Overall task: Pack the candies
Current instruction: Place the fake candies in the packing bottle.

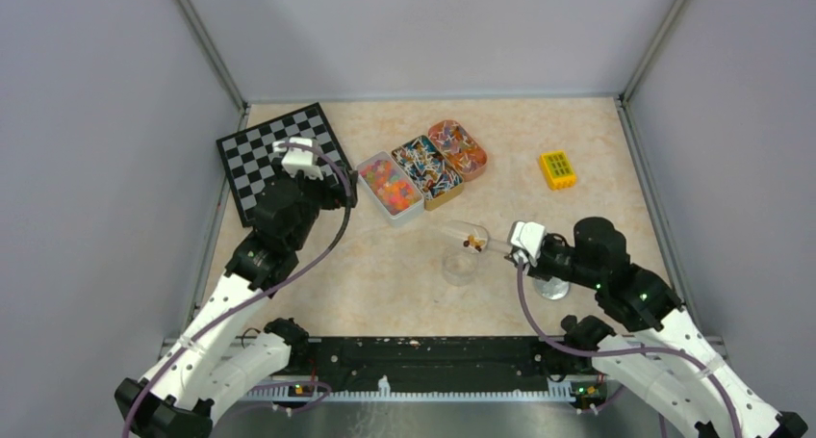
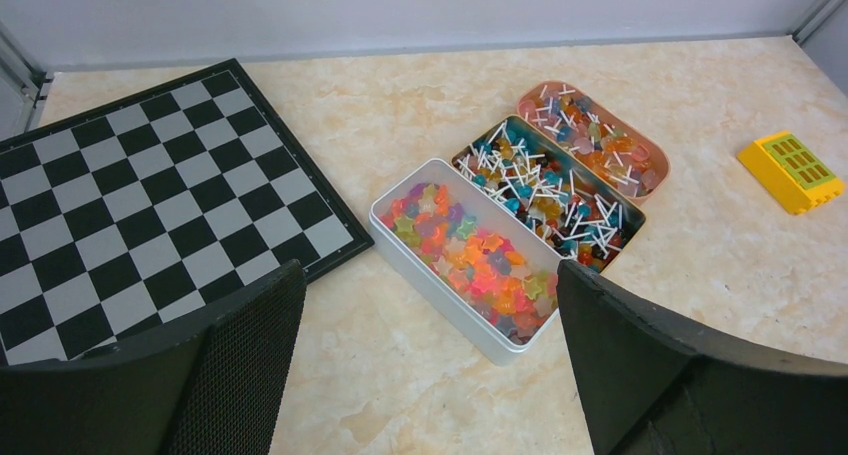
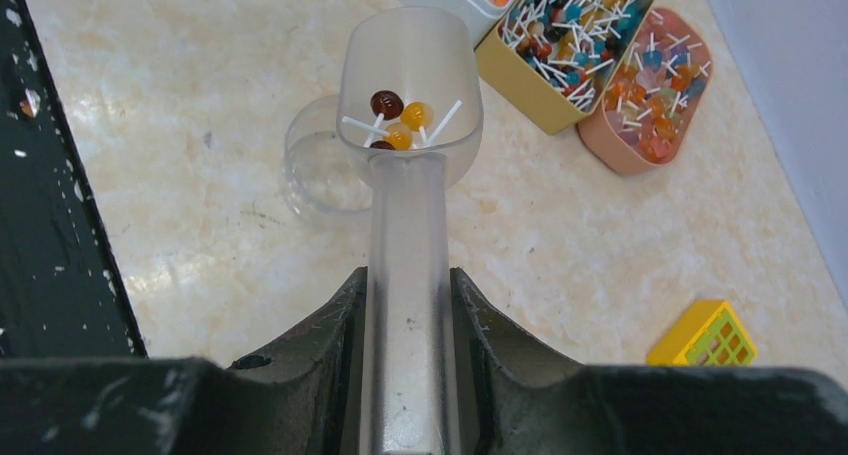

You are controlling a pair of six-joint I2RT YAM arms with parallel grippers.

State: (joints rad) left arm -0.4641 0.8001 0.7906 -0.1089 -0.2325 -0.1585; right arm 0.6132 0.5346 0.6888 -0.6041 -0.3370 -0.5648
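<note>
Right gripper [image 3: 405, 295] pinches the scoop [image 3: 410, 65] by its handle, long axis straight ahead, a few candies [image 3: 400, 120] in its bowl over the cup [image 3: 315, 165] edge; left gripper [image 2: 428, 275], fingers spread, hovers well apart.

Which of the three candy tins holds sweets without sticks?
The white rectangular tin beside the chessboard: stickless gummies. The yellow rectangular tin and orange oval tin both hold white-stick lollipops.
</note>
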